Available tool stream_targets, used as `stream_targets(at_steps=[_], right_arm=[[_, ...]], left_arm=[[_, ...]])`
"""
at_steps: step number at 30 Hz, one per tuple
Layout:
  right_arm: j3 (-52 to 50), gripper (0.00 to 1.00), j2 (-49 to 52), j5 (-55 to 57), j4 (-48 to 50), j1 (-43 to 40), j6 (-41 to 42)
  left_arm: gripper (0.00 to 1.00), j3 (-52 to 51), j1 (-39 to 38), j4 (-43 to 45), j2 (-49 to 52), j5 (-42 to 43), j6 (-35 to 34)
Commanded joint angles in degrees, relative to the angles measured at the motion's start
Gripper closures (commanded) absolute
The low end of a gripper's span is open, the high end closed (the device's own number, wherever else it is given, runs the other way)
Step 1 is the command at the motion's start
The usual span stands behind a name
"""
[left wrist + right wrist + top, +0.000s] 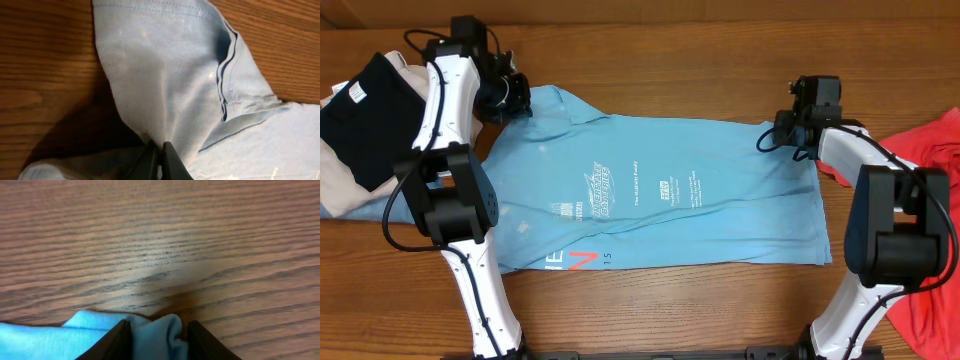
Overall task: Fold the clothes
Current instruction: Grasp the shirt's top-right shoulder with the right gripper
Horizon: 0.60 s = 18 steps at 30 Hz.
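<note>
The sky-blue T-shirt lay flat on the table across the middle of the overhead frame. Its long axis ran left to right, with the collar end toward the left and the hem toward the right. The coral-red T-shirt sat crumpled at the right edge, apart from the work. The left gripper was at the shirt's upper-left end, clenched tight on a pinch of the sleeve, and the cloth rose in a taut ridge into its closed fingers. The right gripper was at the opposite end, on the upper-right hem corner. A bunch of blue cloth sat between its part-closed fingers, though I could not tell whether it was truly clamped. So both hands stood along the same upper edge, one at each end of the long axis. The fold would likely have carried that edge down-frame toward the lower edge, provided the right hand's hold was sound.
</note>
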Motion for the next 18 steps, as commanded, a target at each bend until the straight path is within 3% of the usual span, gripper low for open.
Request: stream_targets(at_steps=[1, 6, 18], right_arm=[[1.16, 0.59, -2.58, 0.70, -0.81, -0.44, -0.02], [1.16, 0.48, -2.58, 0.72, -0.44, -0.44, -0.02], [1.14, 0.52, -0.55, 0.72, 2.91, -0.44, 0.00]], left_arm=[[0.96, 0.81, 0.26, -0.81, -1.57, 0.92, 1.31], [0.96, 0.79, 0.26, -0.63, -1.57, 0.81, 1.33], [0.96, 0.79, 0.22, 0.02, -1.55, 0.76, 1.31]])
